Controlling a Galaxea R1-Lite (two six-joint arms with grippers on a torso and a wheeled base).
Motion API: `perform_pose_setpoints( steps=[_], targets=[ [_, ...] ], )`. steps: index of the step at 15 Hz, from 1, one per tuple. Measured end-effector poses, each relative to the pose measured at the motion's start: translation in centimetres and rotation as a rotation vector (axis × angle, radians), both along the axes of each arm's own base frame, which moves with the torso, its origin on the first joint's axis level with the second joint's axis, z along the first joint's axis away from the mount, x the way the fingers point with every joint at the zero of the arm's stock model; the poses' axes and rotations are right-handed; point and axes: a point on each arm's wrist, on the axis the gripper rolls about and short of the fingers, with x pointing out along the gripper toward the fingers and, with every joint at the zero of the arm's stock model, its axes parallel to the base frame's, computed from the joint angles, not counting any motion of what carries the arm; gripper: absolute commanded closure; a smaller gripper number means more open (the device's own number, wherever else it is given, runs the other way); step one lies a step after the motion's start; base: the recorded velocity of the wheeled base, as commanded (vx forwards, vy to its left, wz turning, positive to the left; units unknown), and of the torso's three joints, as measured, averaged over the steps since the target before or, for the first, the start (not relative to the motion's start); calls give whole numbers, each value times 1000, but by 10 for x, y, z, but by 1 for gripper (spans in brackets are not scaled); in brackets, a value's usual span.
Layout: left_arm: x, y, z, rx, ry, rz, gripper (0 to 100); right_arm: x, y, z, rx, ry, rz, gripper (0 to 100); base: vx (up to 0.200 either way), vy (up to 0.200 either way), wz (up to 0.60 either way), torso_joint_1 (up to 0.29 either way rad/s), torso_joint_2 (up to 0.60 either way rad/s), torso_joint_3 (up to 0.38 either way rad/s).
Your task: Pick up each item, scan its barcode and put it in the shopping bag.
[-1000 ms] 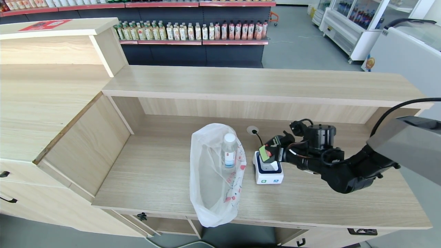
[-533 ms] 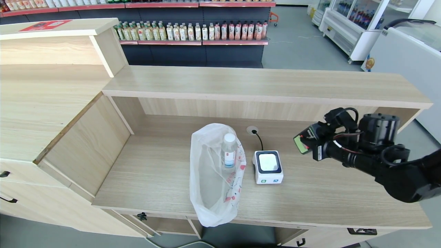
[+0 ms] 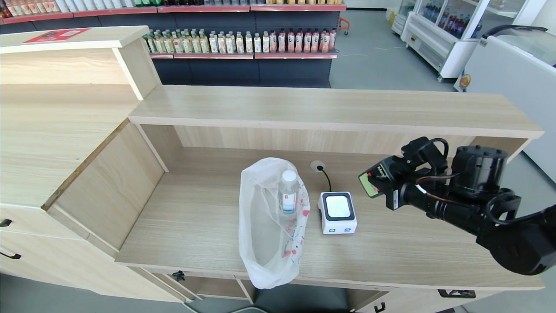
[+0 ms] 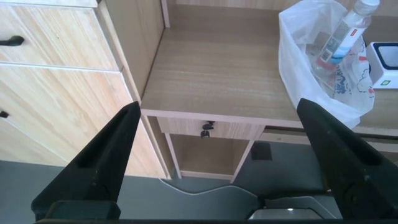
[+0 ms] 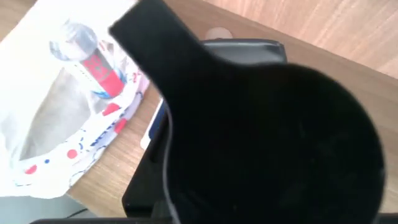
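My right gripper (image 3: 378, 179) hangs above the counter, to the right of the white scanner (image 3: 338, 212), shut on a dark container with a green and red label (image 3: 369, 185). That container's black round face (image 5: 273, 143) blocks most of the right wrist view. The white plastic shopping bag (image 3: 268, 226) stands open left of the scanner, with a clear bottle with a red label (image 3: 289, 191) upright inside it. My left gripper (image 4: 217, 106) is open and holds nothing, high in front of the counter's front edge, with the bag (image 4: 317, 62) off to one side.
The scanner's black cable (image 3: 325, 174) runs to a hole in the counter (image 3: 191, 217). A raised shelf (image 3: 330, 106) borders the back and a wooden side wall (image 3: 113, 182) the left. Drawers (image 4: 56, 93) sit under the counter.
One second ago the right gripper held the container over the scanner. It then swung right and up, and has since edged back a little left. The camera shifted slightly.
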Motion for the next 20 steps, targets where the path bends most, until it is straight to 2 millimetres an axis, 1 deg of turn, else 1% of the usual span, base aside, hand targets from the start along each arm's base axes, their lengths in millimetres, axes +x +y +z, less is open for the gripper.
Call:
perform_pose_setpoints(
  steps=[1, 4, 9, 12, 15, 18, 20],
  targets=[
    [0, 0, 0, 0, 0, 0, 0, -1, 7, -1, 19, 7, 19, 100, 0, 0, 0, 0, 0, 0],
    [0, 0, 0, 0, 1, -1, 0, 0, 31, -19, 17, 69, 86, 100, 0, 0, 0, 0, 0, 0],
    [0, 0, 0, 0, 0, 0, 0, 4, 58, -61, -20, 177, 149, 100, 0, 0, 0, 0, 0, 0],
    [0, 0, 0, 0, 0, 0, 0, 7, 75, -77, -17, 169, 186, 100, 0, 0, 0, 0, 0, 0],
    [0, 0, 0, 0, 0, 0, 0, 14, 100, -95, -16, 158, 239, 100, 0, 0, 0, 0, 0, 0],
    [0, 0, 0, 0, 0, 0, 0, 18, 116, -111, -30, 171, 251, 100, 0, 0, 0, 0, 0, 0],
    [0, 0, 0, 0, 0, 0, 0, 20, 123, -119, -38, 177, 248, 100, 0, 0, 0, 0, 0, 0]
  ],
)
